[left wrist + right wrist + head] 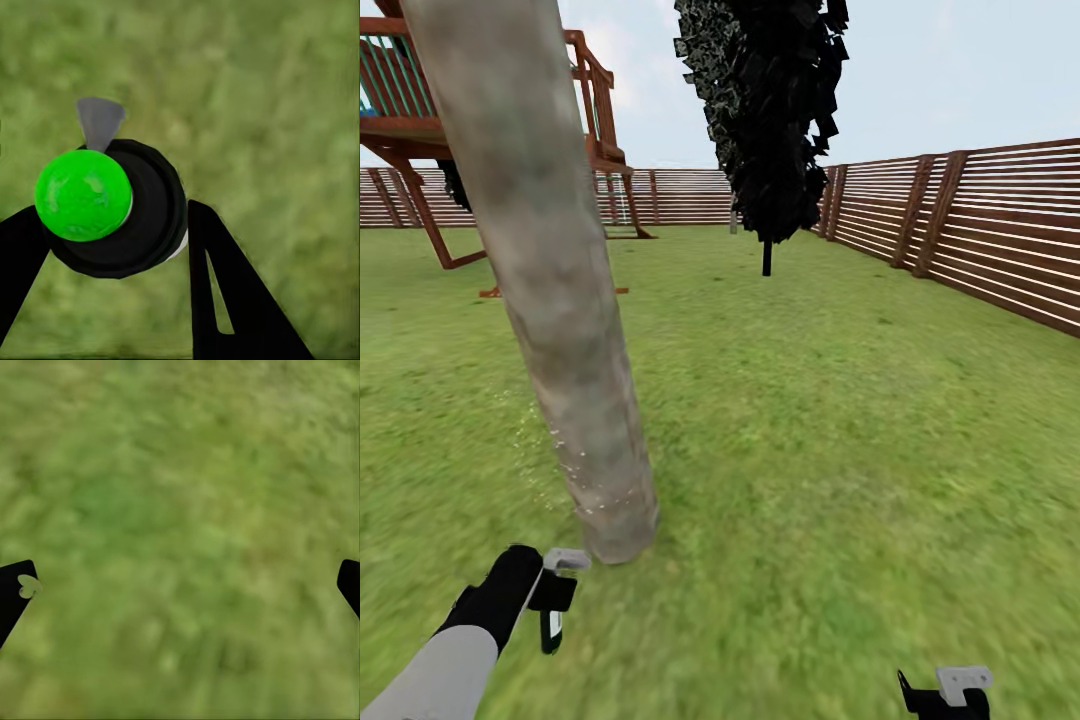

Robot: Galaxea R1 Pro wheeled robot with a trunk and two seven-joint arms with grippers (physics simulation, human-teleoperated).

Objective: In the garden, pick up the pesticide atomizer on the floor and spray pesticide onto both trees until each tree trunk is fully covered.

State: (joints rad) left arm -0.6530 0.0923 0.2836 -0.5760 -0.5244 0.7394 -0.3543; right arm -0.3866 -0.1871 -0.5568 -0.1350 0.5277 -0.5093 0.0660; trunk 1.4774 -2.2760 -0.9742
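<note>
One tree trunk (550, 300), thick and grey-beige, rises from the lawn (840, 420) just ahead of me and leans across the head view. White pesticide specks (582, 478) dot its lowest part and the grass beside it. My left gripper (552, 598) is a short way in front of the trunk's base. In the left wrist view the left gripper (112, 229) is shut on the pesticide atomizer (112, 206), a black body with a bright green cap and a grey nozzle. My right gripper (945, 695) hangs low at the right; in its wrist view the right gripper (180, 581) is open over bare grass.
A dark columnar tree (770, 110) stands further back in the middle. The brown slat fence (980, 220) runs along the right and across the back. A wooden play structure (420, 120) stands behind the trunk at the left. Open grass lies to the right of the trunk.
</note>
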